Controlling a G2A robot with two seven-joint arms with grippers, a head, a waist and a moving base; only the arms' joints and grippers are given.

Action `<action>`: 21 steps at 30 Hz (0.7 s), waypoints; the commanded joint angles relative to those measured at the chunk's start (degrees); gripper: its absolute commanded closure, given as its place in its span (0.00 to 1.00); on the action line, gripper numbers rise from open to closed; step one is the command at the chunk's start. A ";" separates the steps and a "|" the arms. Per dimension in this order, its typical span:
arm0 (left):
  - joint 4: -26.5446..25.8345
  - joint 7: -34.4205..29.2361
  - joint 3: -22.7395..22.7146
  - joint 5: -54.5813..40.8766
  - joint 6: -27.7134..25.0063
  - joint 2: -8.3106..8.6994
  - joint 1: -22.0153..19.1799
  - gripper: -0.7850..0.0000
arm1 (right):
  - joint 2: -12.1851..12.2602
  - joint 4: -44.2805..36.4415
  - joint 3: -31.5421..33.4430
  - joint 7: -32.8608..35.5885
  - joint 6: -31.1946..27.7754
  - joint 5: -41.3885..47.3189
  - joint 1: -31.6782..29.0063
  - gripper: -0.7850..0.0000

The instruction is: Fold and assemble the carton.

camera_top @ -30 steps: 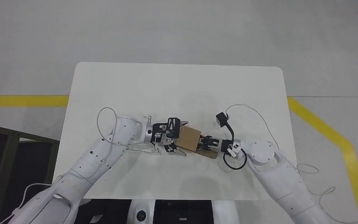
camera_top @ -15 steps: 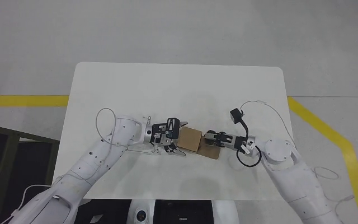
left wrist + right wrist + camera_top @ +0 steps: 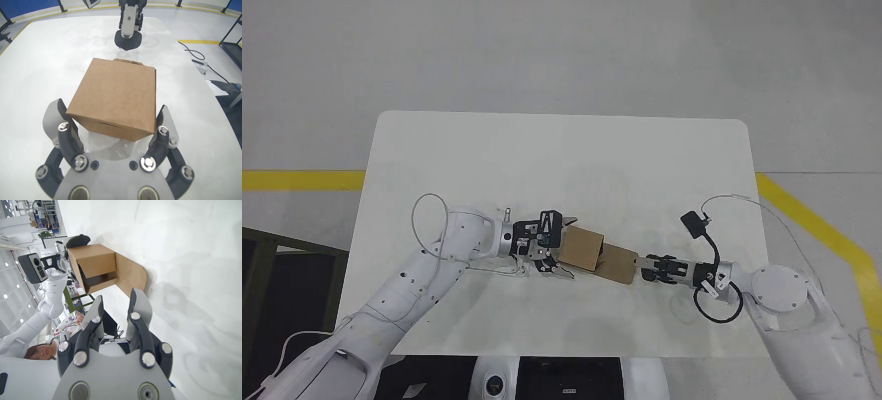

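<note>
Status: closing the last open end, by my read. The carton [image 3: 587, 250] lies on its side mid-desk [image 3: 442, 160], centre of the top view. On its closed end the left tool [image 3: 111, 113] is clamped, a finger [image 3: 54, 117] pressed to each near corner, lower half of the left wrist view. That end face looks already tucked, slit visible. The other end is open. In the right wrist view the mouth [image 3: 94, 277] faces the camera, upper left of centre, with what looks like a side tab folded part way in. The lid flap [image 3: 130, 275] runs out from the mouth and lies flat against the desk, rounded corner toward the right tool [image 3: 117, 293]. That right tool has its fingers apart with nothing between them. It sits right of the carton in the top view, at the flap's free edge and seemingly just clear of it. Next move as I judge it: right tool gets a fingertip under the flap's edge, swings it up over the mouth and pushes the end in, left tool bracing the body. With the flap flat on the desk there's little to catch, so the approach has to be low and shallow, or it just shoves the carton into the left tool.
</note>
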 commanded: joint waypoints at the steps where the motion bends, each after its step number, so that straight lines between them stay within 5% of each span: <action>1: -0.13 -0.07 0.00 0.06 -0.07 0.02 0.00 0.00 | 0.07 0.01 0.35 -0.42 -0.86 0.42 -1.12 0.60; 21: -0.60 -0.35 -0.44 0.04 -0.23 0.21 0.27 0.00 | -0.73 6.75 -6.51 -2.35 -5.09 1.40 2.76 0.58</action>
